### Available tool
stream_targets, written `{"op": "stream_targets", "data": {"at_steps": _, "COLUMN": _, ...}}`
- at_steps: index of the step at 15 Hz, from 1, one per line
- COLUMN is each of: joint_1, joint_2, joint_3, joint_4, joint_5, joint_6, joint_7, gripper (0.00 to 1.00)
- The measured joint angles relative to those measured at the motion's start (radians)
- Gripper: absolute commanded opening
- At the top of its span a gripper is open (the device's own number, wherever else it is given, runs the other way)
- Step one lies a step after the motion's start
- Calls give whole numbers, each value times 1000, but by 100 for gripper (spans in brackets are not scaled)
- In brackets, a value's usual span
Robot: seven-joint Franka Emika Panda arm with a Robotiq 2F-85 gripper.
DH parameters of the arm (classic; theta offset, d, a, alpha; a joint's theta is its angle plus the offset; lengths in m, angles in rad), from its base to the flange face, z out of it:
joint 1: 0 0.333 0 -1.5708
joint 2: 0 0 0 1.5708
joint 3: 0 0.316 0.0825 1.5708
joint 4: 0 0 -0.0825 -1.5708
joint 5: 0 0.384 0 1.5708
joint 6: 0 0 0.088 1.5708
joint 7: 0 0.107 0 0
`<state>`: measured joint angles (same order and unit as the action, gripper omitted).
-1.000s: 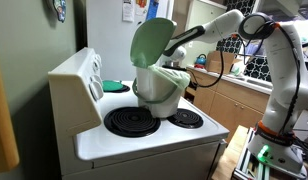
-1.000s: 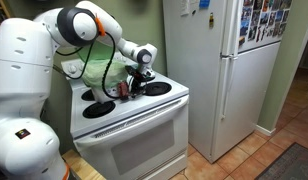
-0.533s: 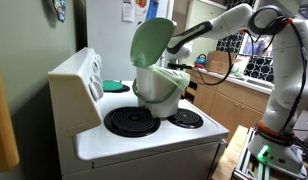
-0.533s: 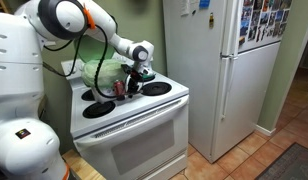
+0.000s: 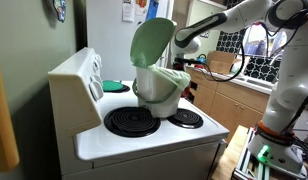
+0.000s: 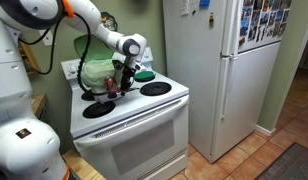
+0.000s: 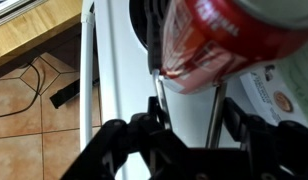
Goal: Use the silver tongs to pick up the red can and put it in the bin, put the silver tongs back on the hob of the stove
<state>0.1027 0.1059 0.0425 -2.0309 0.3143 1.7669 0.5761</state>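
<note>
1. Kitchen scene: a white stove (image 6: 134, 130) stands beside a white fridge (image 6: 209, 70), with wooden cabinets (image 5: 234, 100) off to one side.
2. On the hob (image 5: 199, 135) I see a large black coil burner (image 5: 132, 121) and a smaller one (image 5: 187, 118).
3. The bin (image 5: 159, 90) sits on the hob behind those burners. Its pale-green lid (image 5: 151, 42) is tipped up and the green liner is folded over the rim.
4. My gripper (image 6: 125, 64) hangs over the hob just beside the bin, pointing down. In an exterior view my arm (image 5: 219, 20) reaches in behind the bin.
5. My fingers (image 7: 124, 140) are clamped on the silver tongs (image 7: 157, 95), whose two thin arms run out from between them in the wrist view.
6. The tongs pinch the red can (image 7: 234, 35) at their far end. It looms close and blurred across the top of the wrist view.
7. In an exterior view the can (image 6: 112, 86) is held above the hob, close beside the bin and not in it.
8. Under the can, the wrist view shows white stove top. Past its edge lies tiled floor (image 7: 34, 115) with a black cable (image 7: 49, 90).
</note>
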Motion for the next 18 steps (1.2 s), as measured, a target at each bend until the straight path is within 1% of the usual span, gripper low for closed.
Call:
{"op": "stream_targets", "data": {"at_steps": 1, "joint_1": 0, "joint_2": -12, "joint_3": 0, "joint_4": -9, "joint_5": 0, "joint_6": 1, "joint_7": 3, "gripper": 39}}
{"op": "stream_targets", "data": {"at_steps": 5, "joint_1": 0, "joint_2": -19, "joint_3": 0, "joint_4": -12, "joint_5": 7, "joint_6": 1, "joint_7": 8, "gripper": 39}}
{"op": "stream_targets", "data": {"at_steps": 9, "joint_1": -1, "joint_2": -49, "joint_3": 0, "joint_4": -18, "joint_5": 26, "joint_6": 0, "joint_7": 69, "gripper": 39}}
{"op": "stream_targets", "data": {"at_steps": 16, "joint_1": -6, "joint_2": -196, "joint_3": 1, "joint_4": -108, "joint_5": 40, "joint_6": -9, "joint_7": 163, "gripper": 39}}
{"op": "stream_targets", "data": {"at_steps": 17, "joint_1": -9, "joint_2": -219, "joint_3": 1, "joint_4": -123, "joint_5": 43, "joint_6": -9, "joint_7": 168, "gripper": 64}}
{"op": "stream_targets", "data": {"at_steps": 18, "joint_1": -12, "joint_2": -239, "joint_3": 1, "joint_4": -137, "joint_5": 45, "joint_6": -9, "joint_7": 179, "gripper": 64}}
